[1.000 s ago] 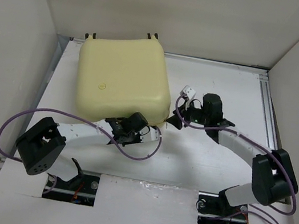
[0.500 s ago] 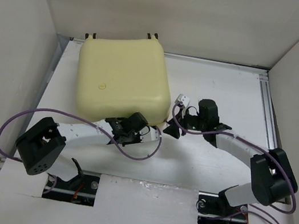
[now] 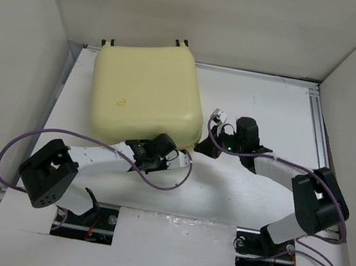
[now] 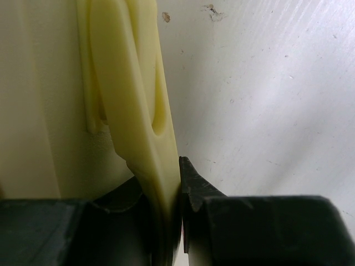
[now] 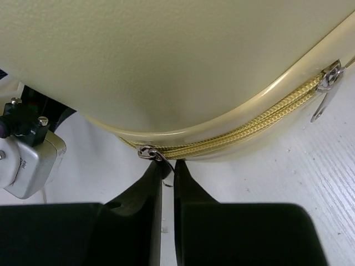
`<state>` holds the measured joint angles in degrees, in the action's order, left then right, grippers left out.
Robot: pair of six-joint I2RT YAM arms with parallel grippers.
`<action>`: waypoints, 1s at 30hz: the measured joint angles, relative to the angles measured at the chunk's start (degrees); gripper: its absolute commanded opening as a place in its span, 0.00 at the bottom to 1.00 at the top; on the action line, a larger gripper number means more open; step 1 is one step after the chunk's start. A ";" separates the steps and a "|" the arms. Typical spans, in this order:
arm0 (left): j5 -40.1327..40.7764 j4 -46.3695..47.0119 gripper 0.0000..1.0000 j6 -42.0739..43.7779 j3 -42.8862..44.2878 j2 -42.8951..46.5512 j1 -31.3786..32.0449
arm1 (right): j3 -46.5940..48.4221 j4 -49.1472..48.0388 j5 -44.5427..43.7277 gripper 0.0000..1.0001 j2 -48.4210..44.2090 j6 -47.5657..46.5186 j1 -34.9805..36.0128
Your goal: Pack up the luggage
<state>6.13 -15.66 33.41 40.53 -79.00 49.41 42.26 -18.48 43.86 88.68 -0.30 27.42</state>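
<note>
Luggage (image 3: pixel 147 93) is being gripped at its lower edge by the left gripper (image 4: pixel 163 177); its zipper pull (image 5: pixel 151 153) is being pinched by the right gripper (image 5: pixel 168 165), newly closed, probably readying zipping.

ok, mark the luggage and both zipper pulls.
luggage (image 3: pixel 146 96): top external view, centre of yellow shell.
lower zipper pull (image 5: pixel 147 152): right wrist view, slider body.
upper zipper pull (image 5: pixel 331 73): right wrist view, slider body.

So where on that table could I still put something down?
The widest bare patch of table lies right of the suitcase, up to the far wall. Another lies between the two arms, before their bases. Crowded: the suitcase's near right corner, where the left claw and right claw grip.
</note>
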 measured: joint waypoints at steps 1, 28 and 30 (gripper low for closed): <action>0.02 -0.02 0.00 0.00 0.00 0.00 0.00 | -0.09 -0.11 0.17 0.00 0.00 0.37 0.00; -0.39 3.21 0.00 -0.02 -0.17 -0.24 0.13 | 7.23 7.41 -37.00 0.00 -1.07 10.36 2.40; -0.26 4.22 0.00 -0.02 -0.35 -0.31 0.09 | 10.45 9.73 -36.81 0.00 1.25 9.79 2.38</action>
<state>5.87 -11.44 33.39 40.18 -79.31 49.50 52.71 -8.75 7.05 89.93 9.50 29.80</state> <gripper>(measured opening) 0.127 0.075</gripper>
